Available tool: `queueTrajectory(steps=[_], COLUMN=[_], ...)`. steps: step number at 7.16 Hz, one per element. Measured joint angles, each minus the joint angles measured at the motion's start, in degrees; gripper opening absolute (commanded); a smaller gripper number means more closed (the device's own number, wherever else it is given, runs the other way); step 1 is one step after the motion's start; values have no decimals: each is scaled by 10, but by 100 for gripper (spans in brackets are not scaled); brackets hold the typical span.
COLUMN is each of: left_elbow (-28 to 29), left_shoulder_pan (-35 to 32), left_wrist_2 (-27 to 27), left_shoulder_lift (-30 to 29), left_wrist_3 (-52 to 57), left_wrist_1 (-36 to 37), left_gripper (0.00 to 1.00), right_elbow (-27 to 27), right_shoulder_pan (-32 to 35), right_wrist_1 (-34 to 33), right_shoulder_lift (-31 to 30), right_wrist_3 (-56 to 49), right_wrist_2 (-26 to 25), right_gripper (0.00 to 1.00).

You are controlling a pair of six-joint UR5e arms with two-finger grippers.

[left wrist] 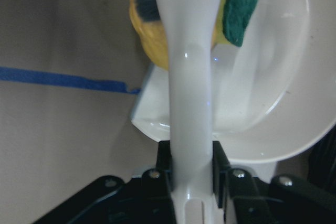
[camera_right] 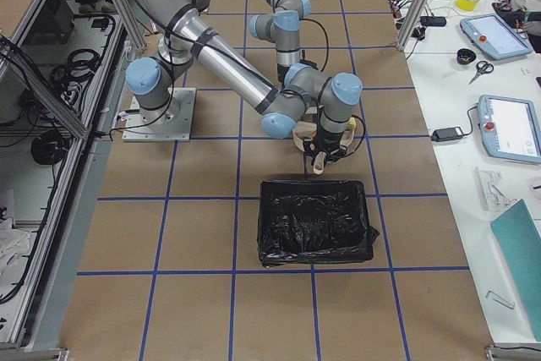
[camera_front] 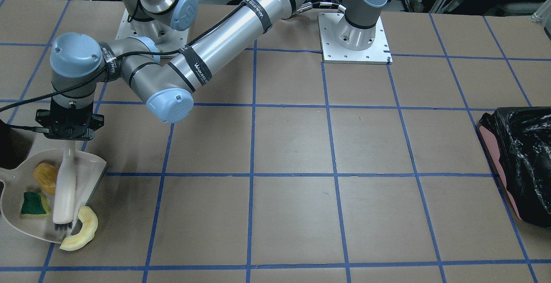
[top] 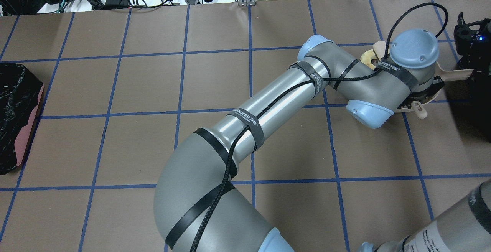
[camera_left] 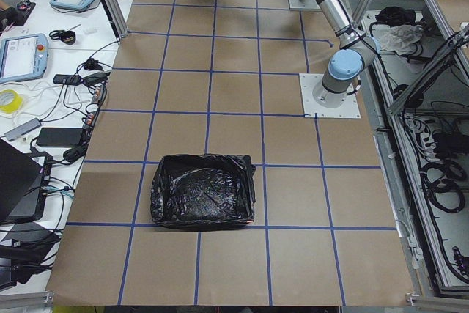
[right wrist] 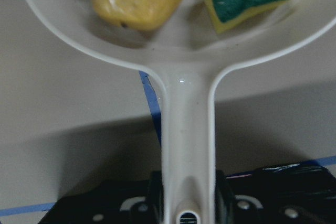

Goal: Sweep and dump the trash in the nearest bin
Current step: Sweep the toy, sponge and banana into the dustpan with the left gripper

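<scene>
A white dustpan lies at the table's end on my right. An orange-yellow lump and a green-and-yellow sponge sit inside it. The pale yellow crescent lies at the pan's lip, mostly on the table. My left gripper reaches across the table and is shut on a white brush. The brush's bristles rest at the lip, right beside the crescent. My right gripper is shut on the dustpan's handle.
A bin lined with a black bag stands close beside the dustpan at my right end. Another black-lined bin stands at the opposite end. Blue tape lines grid the brown table. The left arm's long links span the table's middle.
</scene>
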Motion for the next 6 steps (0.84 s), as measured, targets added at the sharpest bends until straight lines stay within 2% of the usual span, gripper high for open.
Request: queueTrajectory(steps=[1, 3, 6], left_elbow=[6, -19, -67], left_shoulder_pan=[-5, -4, 46], left_wrist_2=[-6, -3, 27], left_shoulder_lift=[4, 22, 56], left_wrist_3=[-8, 11, 112], left_wrist_1=[-1, -6, -47], left_gripper=[0, 0, 0], right_elbow=[0, 0, -1], right_shoulder_pan=[0, 0, 1], right_wrist_1=[1, 11, 18], right_shoulder_lift=[0, -2, -1], right_wrist_3=[0, 9, 16], right_wrist_2=[1, 4, 9], right_gripper=[0, 0, 0])
